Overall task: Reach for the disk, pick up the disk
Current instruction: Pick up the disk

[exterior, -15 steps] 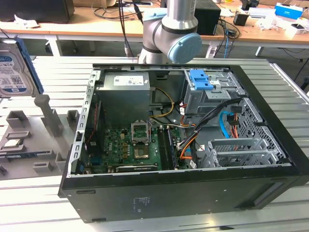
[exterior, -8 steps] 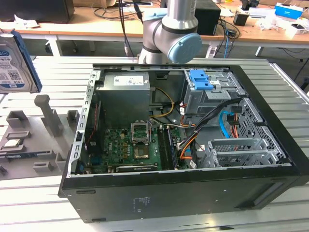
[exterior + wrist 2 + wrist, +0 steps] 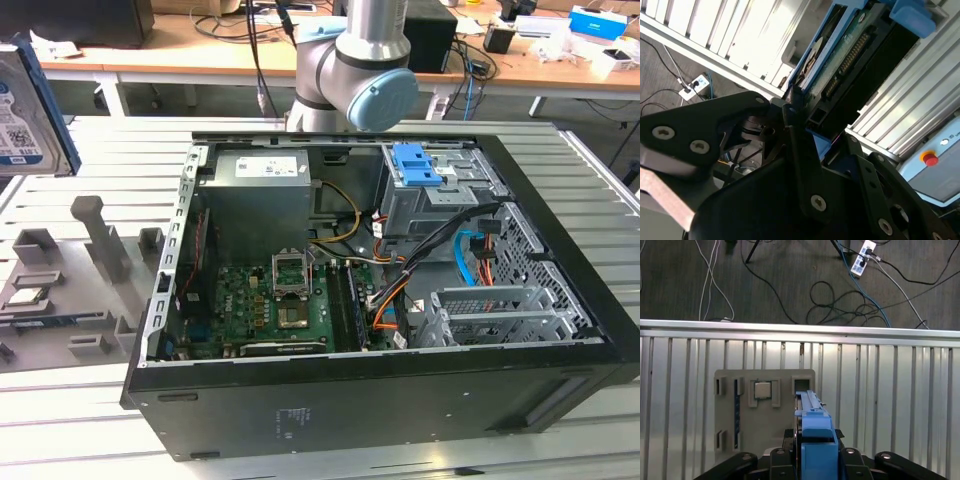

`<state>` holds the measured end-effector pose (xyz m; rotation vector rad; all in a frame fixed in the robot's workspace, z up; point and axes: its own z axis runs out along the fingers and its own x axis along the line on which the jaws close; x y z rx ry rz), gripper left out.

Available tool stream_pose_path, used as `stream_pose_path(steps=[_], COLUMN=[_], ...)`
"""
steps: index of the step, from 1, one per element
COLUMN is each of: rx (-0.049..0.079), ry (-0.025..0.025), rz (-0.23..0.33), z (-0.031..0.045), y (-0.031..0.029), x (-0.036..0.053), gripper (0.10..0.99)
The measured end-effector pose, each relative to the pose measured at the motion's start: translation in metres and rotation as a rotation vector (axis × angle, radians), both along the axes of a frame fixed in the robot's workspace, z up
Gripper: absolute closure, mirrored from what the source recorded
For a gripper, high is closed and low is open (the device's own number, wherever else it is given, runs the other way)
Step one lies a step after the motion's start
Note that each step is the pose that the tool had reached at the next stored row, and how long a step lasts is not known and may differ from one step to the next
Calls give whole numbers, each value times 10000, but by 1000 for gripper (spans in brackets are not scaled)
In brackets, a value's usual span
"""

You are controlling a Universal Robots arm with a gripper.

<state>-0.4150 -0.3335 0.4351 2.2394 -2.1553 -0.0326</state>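
The hand (image 3: 816,452) is pinching the disk (image 3: 811,407) edge-on above the grey fixture (image 3: 765,432) on the surface (image 3: 890,400), apparently gripping near one end, so the disk could pivot, slip and drop.

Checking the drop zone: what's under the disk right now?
In the first wrist view, the grey fixture plate on the slatted table lies under the disk, with a square chip seated in it. The disk itself covers whatever sits directly beneath it.
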Motion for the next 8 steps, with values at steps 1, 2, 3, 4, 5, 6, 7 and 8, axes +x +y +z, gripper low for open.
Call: stream_pose_path(steps=[1, 2, 3, 4, 5, 6, 7, 8], rx=[0, 0, 0, 0, 0, 0, 0, 0], ry=[-1, -1, -1, 0, 0, 0, 0, 0], rz=[0, 0, 0, 0, 0, 0, -1, 0], z=[23, 37, 50, 75, 106, 124, 149, 176], y=[1, 1, 1, 2, 4, 4, 5, 6], x=[1, 1, 1, 2, 3, 3, 4, 5], gripper=[722, 722, 722, 722, 722, 722, 722, 722])
